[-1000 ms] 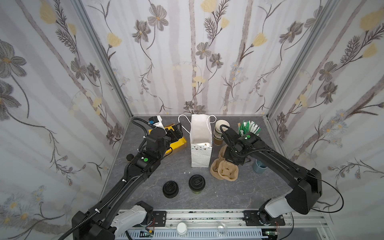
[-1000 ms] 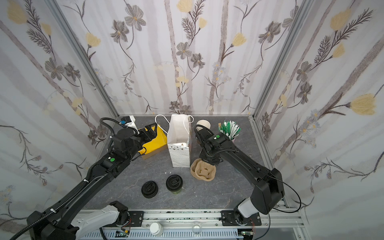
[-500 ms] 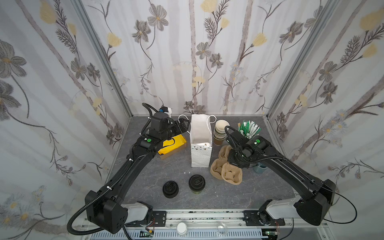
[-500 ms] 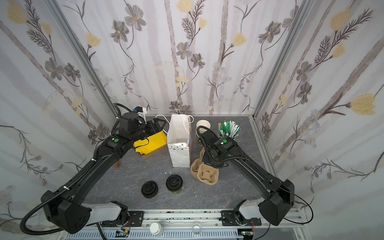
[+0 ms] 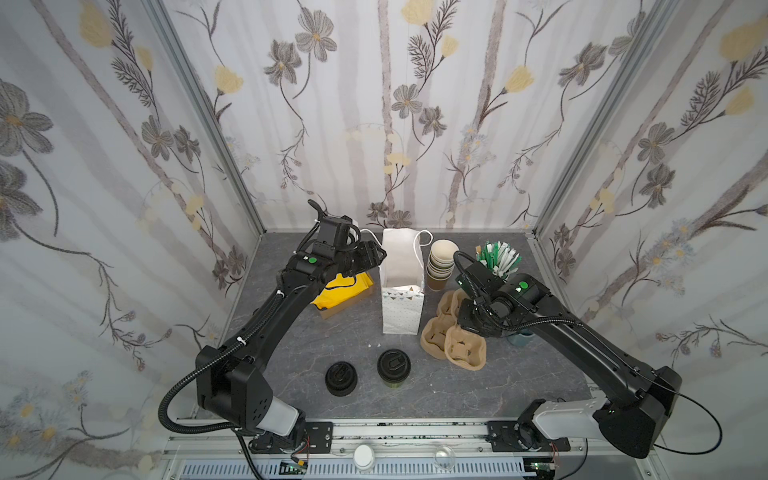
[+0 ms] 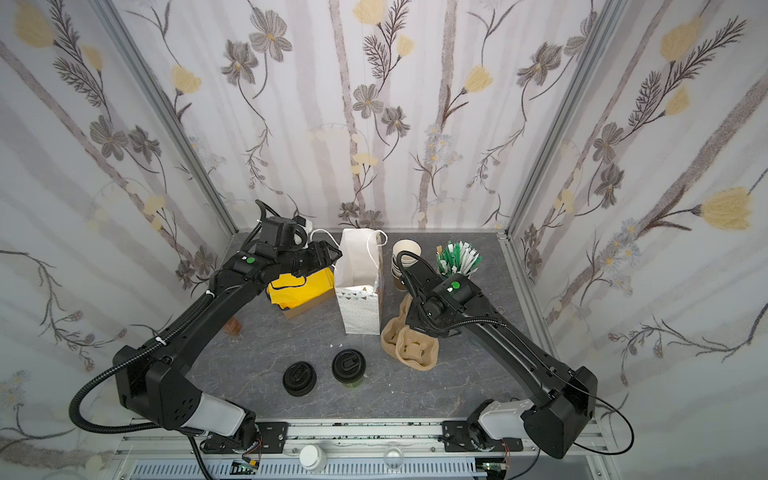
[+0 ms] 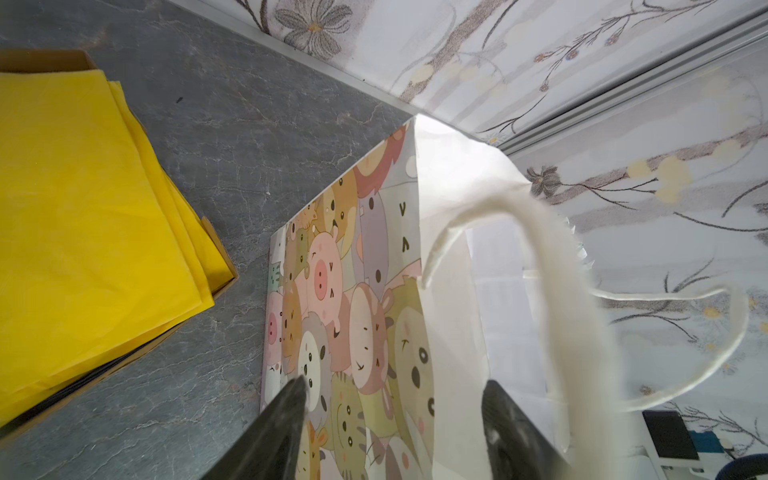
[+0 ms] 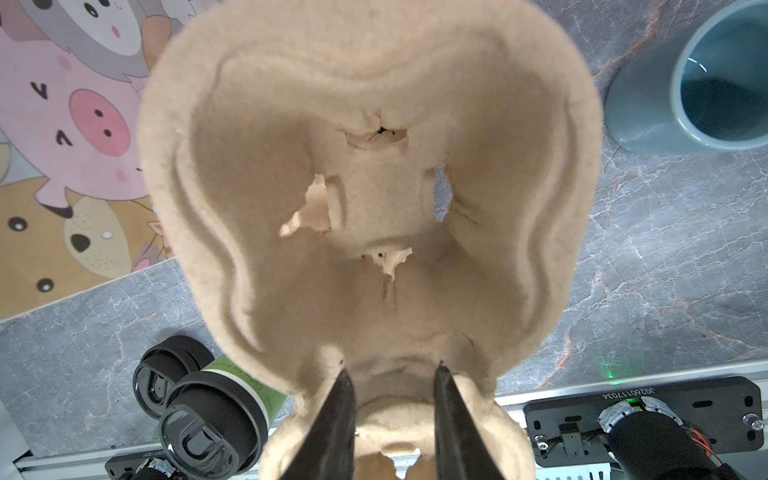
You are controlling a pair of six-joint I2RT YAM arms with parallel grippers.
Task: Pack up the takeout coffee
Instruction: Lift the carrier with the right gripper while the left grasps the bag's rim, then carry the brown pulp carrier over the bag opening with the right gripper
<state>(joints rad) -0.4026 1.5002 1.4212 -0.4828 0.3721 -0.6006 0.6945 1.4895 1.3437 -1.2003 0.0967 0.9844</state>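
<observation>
The small olive-brown paper cup with the black plastic sip lid [image 5: 393, 368] stood upright on the grey marbled tabletop [image 5: 436, 395], lower centre in both top views. Its long axis was vertical, the lid faced straight up, and nothing touched it. Just to its left in the frame sat a low stack of black lids [image 5: 340, 377], close by but apart.

Up-frame from the cup stood the tall white paper bag with cartoon animals on its side [image 5: 402, 291], mouth open.

And the grippers? The right gripper [image 8: 391, 368] hung up-frame and right of the cup, and it was busy: its fingers were pinched on the edge of a beige moulded-pulp cup carrier [image 8: 374, 124]. The left gripper [image 7: 395, 386] was farther up-frame at the bag's rim, jaws spread either side of the bag's wall, with gaps showing on both sides.

The right looked the nearer arm, with the cup lying down-frame and left of it. Any grasp would probably have to close across that vertical axis, and only once the carrier was dealt with.
</observation>
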